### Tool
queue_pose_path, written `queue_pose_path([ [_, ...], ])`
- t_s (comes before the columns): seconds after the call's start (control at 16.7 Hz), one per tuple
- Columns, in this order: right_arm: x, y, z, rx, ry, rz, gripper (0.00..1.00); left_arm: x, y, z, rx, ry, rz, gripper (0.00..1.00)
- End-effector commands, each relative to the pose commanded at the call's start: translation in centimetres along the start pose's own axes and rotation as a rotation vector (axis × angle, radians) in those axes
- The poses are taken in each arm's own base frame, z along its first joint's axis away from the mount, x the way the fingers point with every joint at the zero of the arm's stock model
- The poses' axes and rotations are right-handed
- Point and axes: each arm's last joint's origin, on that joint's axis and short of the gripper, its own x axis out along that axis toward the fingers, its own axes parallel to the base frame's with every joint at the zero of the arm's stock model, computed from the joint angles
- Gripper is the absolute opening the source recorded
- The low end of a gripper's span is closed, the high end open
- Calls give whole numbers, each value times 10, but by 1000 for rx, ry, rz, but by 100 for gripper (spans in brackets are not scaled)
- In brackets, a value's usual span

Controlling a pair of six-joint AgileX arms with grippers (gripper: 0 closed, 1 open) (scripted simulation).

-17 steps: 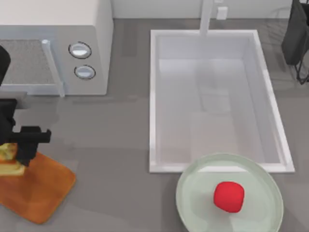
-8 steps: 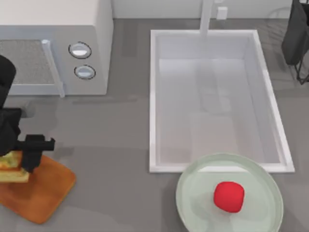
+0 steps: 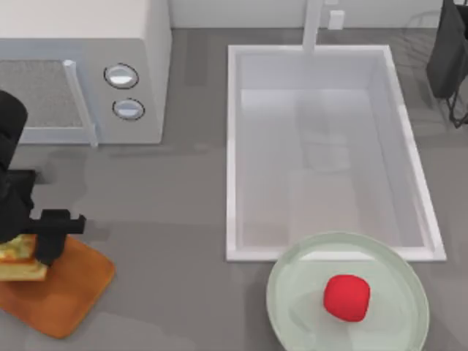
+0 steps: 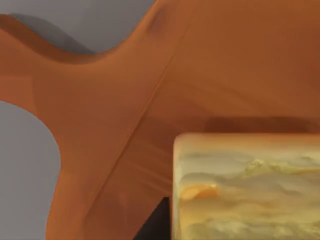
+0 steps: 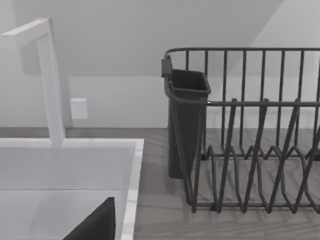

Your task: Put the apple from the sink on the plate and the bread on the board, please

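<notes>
The red apple (image 3: 346,297) rests on the pale green plate (image 3: 292,292), which overlaps the near rim of the white sink (image 3: 231,146). At the table's left edge my left gripper (image 3: 29,245) is shut on the bread (image 3: 18,265), low over the left part of the orange-brown board (image 3: 66,292). The left wrist view has the yellow bread (image 4: 250,190) very close, with the board's grain (image 4: 200,65) right behind it. I cannot tell whether the bread touches the board. My right gripper (image 3: 447,51) is out of the top view.
A white microwave (image 3: 88,44) with two knobs stands at the back left. The faucet post (image 3: 313,25) rises at the sink's far rim. A dark wire dish rack (image 5: 250,130) with a cutlery cup stands right of the sink. Grey counter lies between board and sink.
My left gripper has shifted slightly right and toward the near edge with the bread, lower over the board. The apple, plate and right arm have not moved.
</notes>
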Motion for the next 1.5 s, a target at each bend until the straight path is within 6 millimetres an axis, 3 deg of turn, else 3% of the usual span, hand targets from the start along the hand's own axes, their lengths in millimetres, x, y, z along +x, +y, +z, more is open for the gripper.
queue_pose_path([
  [0.72, 0, 0, 0, 0, 0, 0, 100, 0, 0, 0, 0, 0, 0, 98],
  [1.32, 0, 0, 0, 0, 0, 0, 100, 0, 0, 0, 0, -1, 0, 100],
  [1.5, 0, 0, 0, 0, 0, 0, 100, -11, 1, -3, -2, -75, -1, 100],
])
